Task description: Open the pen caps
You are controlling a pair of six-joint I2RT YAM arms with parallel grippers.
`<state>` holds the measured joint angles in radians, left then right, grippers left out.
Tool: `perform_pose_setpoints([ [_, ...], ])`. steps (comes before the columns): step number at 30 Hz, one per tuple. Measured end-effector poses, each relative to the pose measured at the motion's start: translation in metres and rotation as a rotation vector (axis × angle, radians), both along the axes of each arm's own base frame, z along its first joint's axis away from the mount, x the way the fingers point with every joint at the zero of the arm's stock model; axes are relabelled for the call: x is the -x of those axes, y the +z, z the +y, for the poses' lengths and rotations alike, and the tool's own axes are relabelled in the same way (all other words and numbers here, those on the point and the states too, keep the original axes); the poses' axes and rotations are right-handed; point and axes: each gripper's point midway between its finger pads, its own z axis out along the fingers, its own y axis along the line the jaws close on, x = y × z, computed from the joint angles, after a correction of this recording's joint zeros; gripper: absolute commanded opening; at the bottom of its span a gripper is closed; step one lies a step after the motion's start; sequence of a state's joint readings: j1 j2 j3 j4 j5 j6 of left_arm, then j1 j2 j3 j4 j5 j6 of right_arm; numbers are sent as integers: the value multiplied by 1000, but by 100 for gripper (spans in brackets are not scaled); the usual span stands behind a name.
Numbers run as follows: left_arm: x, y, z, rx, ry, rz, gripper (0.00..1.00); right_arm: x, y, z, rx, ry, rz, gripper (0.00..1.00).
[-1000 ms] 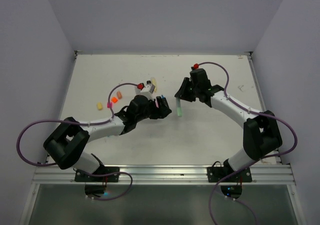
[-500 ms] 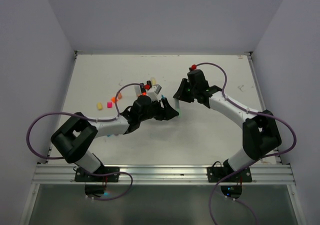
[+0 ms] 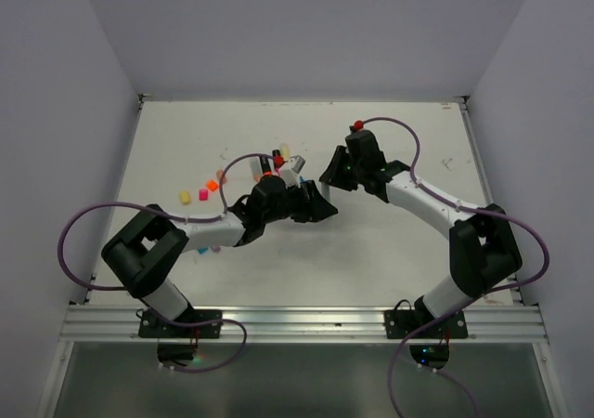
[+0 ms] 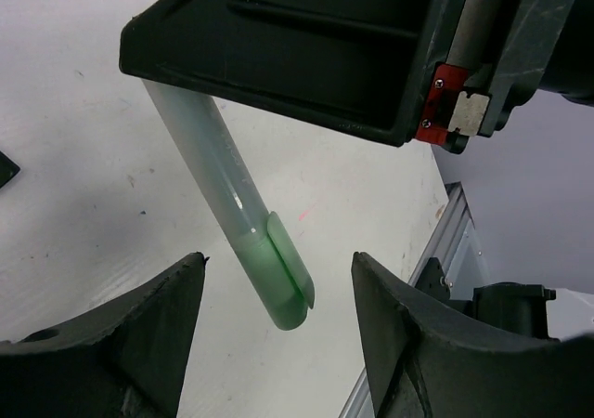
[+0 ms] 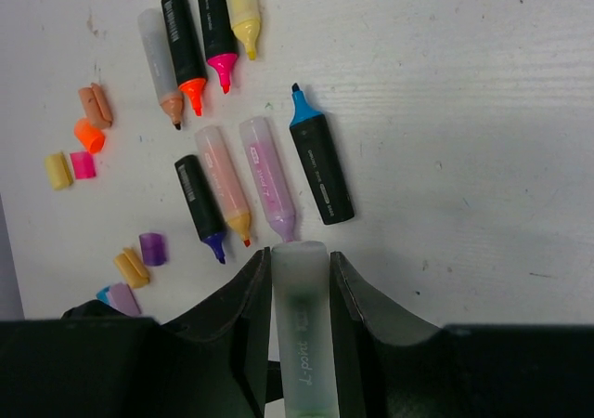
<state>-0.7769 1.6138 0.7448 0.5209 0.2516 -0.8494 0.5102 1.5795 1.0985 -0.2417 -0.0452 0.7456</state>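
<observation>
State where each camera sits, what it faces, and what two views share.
Top external: above, behind the bases, looking down on the table; both arms show.
Left wrist: on the left gripper, faces the pen and its green cap between its own fingers.
Right wrist: looks down at loose caps, its own fingers clamping the pen.
Both wrist views share that pen.

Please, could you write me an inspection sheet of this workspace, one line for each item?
surface: white table, a few small marks.
job's things: green cap still on the green pen; orange cap and other caps lie loose beside the uncapped pens.
clutter: nothing seen.
grippers: right gripper shut on the green pen; left gripper open around the green cap, not touching it.
cables: purple cable on each arm.
surroundings: grey walls; metal rail at the near edge.
</observation>
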Motion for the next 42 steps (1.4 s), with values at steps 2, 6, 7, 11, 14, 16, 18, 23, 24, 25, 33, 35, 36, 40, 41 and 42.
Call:
perform_pose_setpoints([
  [2, 1, -3, -2, 3, -6, 10, 67, 0, -1, 0, 0, -3, -1, 0],
  [6, 4, -10, -5, 5, -11, 40, 65, 0, -2, -1, 3, -7, -2, 0],
  [7, 5, -11, -6, 4, -12, 44, 65, -1, -1, -1, 1, -8, -5, 0],
  [11, 5, -12, -6, 6, -11, 50, 61, -1, 1, 0, -6, -8, -19, 0],
  [14, 5, -11, -7, 12, -7, 58, 54, 1, 1, -1, -7, -6, -21, 0],
  [16, 4, -10, -7, 16, -5, 60, 49, 1, 3, 0, -10, -4, -27, 0],
  [18, 4, -8, -8, 22, -5, 59, 47, 1, 5, 2, -14, -1, -33, 0],
  [23, 3, -4, -10, 39, 0, 65, 32, 5, 5, 5, -20, 7, -40, 0],
  [24, 3, -4, -10, 39, 2, 69, 20, 5, 5, 5, -20, 6, -42, 0],
  [25, 3, -7, -9, 33, 10, 81, 13, 4, 6, 4, -19, 1, -48, 0],
  [33, 1, -17, -4, 3, 28, 100, 0, 4, 11, 3, -17, 3, -70, 35],
  [35, 1, -18, -3, -7, 29, 93, 0, 5, 11, 4, -17, 11, -71, 41],
  [36, 1, -18, -3, -10, 26, 87, 0, 5, 10, 4, -15, 15, -69, 45],
  [40, 2, -16, -4, -15, 17, 66, 0, 10, 8, 8, -7, 37, -66, 46],
  [41, 2, -16, -4, -15, 17, 65, 0, 12, 7, 9, -4, 45, -64, 45],
  [42, 2, -16, -4, -16, 17, 65, 0, 14, 7, 11, -1, 51, -62, 41],
])
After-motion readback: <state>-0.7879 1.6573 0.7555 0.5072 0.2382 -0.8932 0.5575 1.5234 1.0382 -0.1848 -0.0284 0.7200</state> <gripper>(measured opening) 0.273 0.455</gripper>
